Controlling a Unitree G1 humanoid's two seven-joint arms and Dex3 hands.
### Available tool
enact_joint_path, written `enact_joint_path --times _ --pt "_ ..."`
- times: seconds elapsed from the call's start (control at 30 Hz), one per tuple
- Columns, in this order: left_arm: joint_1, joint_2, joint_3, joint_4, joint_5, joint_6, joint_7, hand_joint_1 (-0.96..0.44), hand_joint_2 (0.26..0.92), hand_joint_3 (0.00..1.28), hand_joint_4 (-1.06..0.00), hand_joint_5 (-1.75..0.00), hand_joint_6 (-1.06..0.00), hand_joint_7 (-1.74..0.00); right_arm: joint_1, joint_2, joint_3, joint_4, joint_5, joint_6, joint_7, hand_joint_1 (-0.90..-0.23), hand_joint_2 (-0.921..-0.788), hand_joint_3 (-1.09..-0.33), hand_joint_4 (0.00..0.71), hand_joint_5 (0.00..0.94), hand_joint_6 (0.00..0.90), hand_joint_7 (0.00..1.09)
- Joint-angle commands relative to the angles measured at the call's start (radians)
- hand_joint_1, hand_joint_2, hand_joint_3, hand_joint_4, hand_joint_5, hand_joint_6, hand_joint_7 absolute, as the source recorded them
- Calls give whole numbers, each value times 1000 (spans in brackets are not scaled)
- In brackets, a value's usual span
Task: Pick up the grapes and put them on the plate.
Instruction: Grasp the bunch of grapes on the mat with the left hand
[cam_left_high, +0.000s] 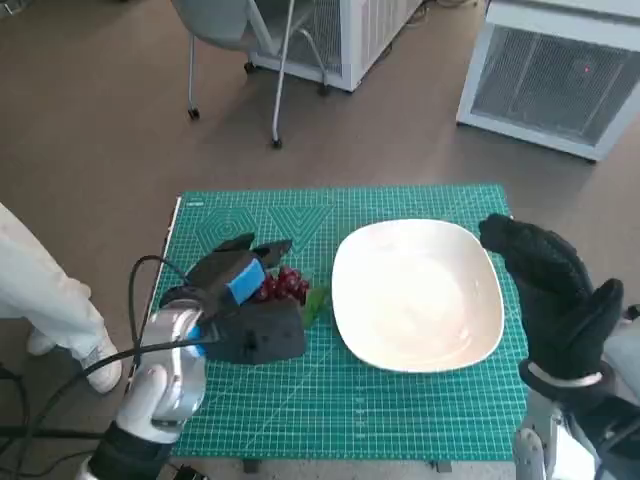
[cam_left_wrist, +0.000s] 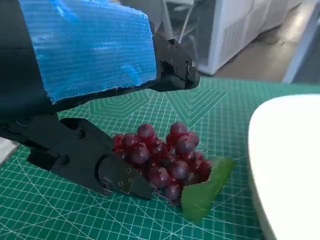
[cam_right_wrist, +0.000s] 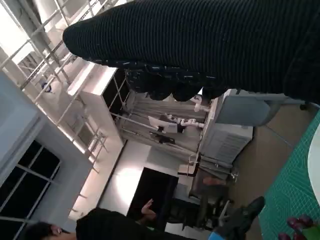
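The left robot hand (cam_left_high: 238, 290) is low over the green cutting mat (cam_left_high: 400, 410) that covers the worktop, its blue-taped back up and its black fingers (cam_left_wrist: 120, 176) spread around the grapes (cam_left_high: 282, 285). In the left wrist view one finger lies along the mat against the near side of the bunch, touching the lowest berries, while the other (cam_left_wrist: 172, 67) reaches over the far side, above the fruit and apart from it. The fingers stand wide apart with the bunch between them; the grapes rest on the mat, not lifted.

The grapes (cam_left_wrist: 162, 155) are a compact cluster of dark red, glossy round berries piled a few deep. A single green leaf (cam_left_wrist: 204, 189) sticks out from the end of the bunch nearest the plate, lying flat on the mat.

The cluster's long axis runs roughly across the worktop, from the robot hand toward the plate, with the leaf end pointing at the plate.

The white plate (cam_left_high: 418, 294) sits on the mat just beside the leaf, a narrow strip of green between them.

The right robot hand (cam_left_high: 558, 290), in its black knitted glove, hovers beside the plate's right edge, fingers loosely spread and holding nothing.
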Motion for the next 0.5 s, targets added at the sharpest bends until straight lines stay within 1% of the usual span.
enact_joint_path --times 0.03,0.23,0.4,0.5 --pt "-49 -8 -32 69 7 4 14 -162 732 3 -120 0 -318 -1 24 -4 -2 -4 12 18 6 -441 -921 -581 628 65 246 749" --pt "-99 -23 -59 178 -11 -5 31 -167 734 3 -120 0 -319 -1 28 -5 -5 -8 15 24 6 -440 -921 -581 628 64 245 750" --pt "-141 -40 -77 277 -21 -6 46 -168 736 3 -119 0 -318 0 31 -4 -5 -9 12 24 4 -440 -921 -582 628 63 244 751" --pt "-181 -58 -93 376 -24 -8 61 -169 741 5 -118 0 -313 0 35 -2 -5 -9 8 23 2 -440 -921 -583 628 63 243 753"
